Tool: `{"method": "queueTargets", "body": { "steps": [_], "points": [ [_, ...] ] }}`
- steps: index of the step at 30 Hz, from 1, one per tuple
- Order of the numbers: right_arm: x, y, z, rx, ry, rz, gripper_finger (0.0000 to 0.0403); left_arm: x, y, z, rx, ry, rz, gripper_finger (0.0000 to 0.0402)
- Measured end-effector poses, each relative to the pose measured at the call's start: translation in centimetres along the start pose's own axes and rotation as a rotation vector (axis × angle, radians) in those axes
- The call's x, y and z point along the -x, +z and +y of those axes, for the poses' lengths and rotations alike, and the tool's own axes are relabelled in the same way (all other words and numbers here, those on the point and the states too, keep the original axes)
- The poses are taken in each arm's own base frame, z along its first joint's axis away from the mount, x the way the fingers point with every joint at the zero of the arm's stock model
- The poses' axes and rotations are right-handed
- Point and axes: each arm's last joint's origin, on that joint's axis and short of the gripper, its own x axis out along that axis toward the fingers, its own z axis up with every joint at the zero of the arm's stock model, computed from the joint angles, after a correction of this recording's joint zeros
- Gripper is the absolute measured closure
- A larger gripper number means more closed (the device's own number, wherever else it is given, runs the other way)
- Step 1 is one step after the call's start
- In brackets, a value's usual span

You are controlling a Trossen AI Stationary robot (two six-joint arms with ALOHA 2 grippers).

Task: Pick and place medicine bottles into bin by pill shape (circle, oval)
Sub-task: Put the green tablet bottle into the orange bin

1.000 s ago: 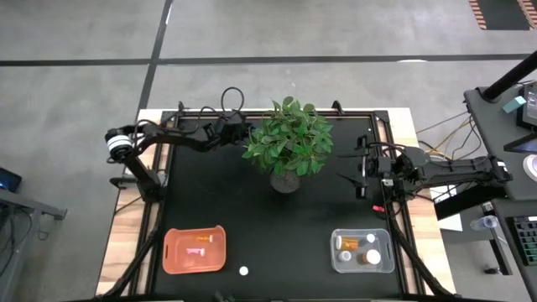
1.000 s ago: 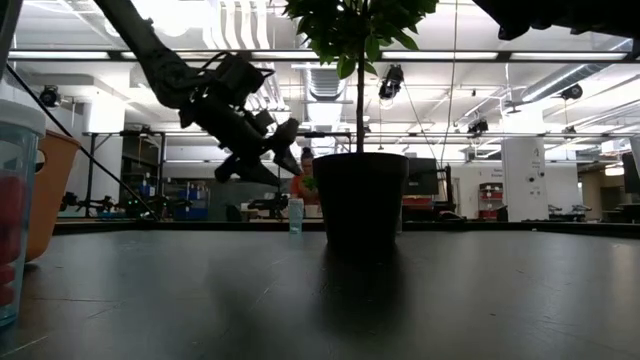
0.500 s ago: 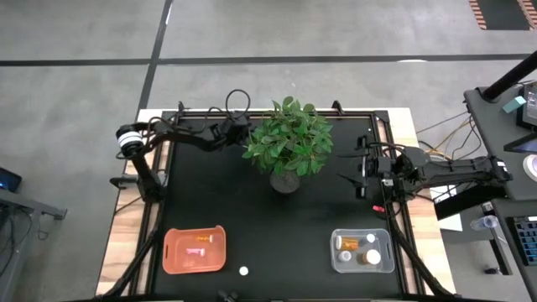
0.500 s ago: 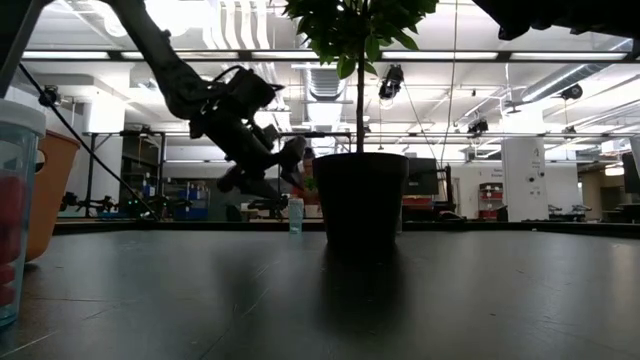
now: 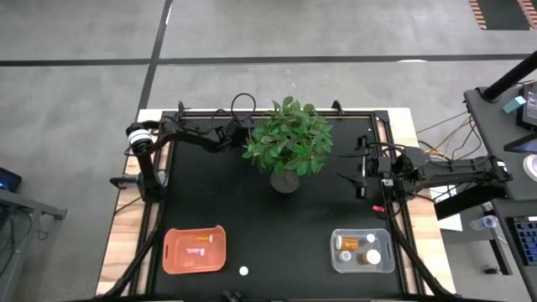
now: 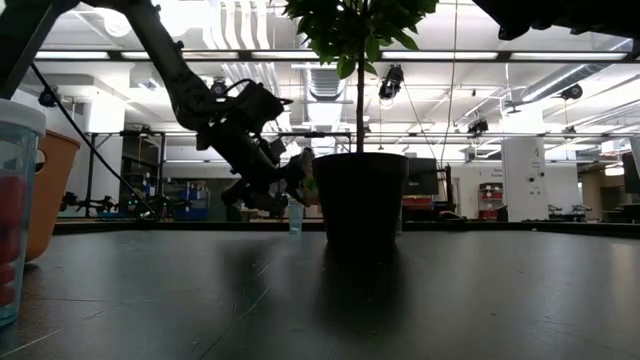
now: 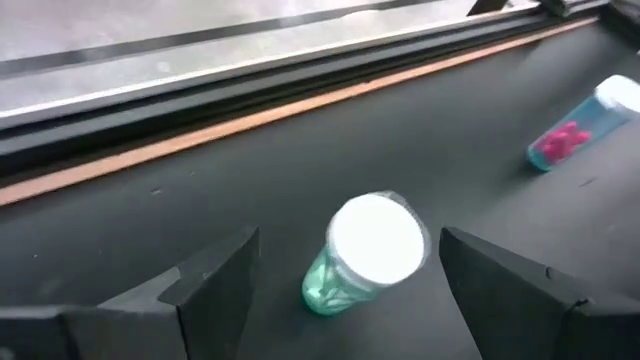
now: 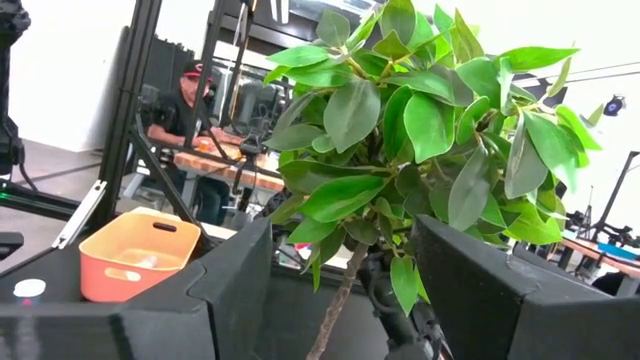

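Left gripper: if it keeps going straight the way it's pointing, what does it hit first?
Most likely the white-capped green bottle, which stands between the open fingers of the left gripper in the wrist view, just ahead. Past it is bare black table. The blue bottle lies off to one side, out of line.

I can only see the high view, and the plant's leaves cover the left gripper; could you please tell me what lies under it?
Observer: In the left wrist view, a white-capped bottle with greenish contents sits framed between the open fingers of the left gripper, not yet gripped.
Operator: Is it standing or lying?
Observer: The low view shows it standing upright on the table, just beside the plant pot.
Operator: Is anything else nearby?
Observer: A second bottle, holding pink pills, lies on its side farther off.
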Motion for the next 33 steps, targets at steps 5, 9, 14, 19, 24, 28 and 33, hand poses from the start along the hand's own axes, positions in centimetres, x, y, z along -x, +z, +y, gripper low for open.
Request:
{"method": "queueTargets", "body": {
  "steps": [5,9,14,19,24,28,33],
  "points": [
    [0.00,-0.01,0.00,0.003,0.000,0.001,0.0170,-0.51,-0.19,-0.07,-0.004,0.010,0.006,0.0110],
    [0.00,-0.01,0.00,0.003,0.000,0.001,0.0170,-0.44,-0.07,-0.13,-0.022,0.023,-0.009,0.0110],
    [0.00,-0.01,0.00,0.003,0.000,0.001,0.0170,-0.40,-0.12,-0.23,-0.031,0.023,-0.008,0.0119],
    [0.00,-0.01,0.00,0.004,0.000,0.001,0.0170,-0.32,-0.21,-0.39,-0.034,0.019,-0.007,0.0155],
    [0.00,-0.02,0.01,0.003,0.001,0.002,0.0170,-0.32,-0.23,-0.40,-0.035,0.019,-0.006,0.0198],
    [-0.01,-0.04,0.01,0.007,0.001,0.003,0.0170,-0.31,-0.25,-0.39,-0.035,0.019,-0.006,0.0226],
    [-0.01,-0.05,0.02,0.008,0.002,0.005,0.0170,-0.29,-0.22,-0.40,-0.035,0.018,-0.007,0.0255]
  ]
}}
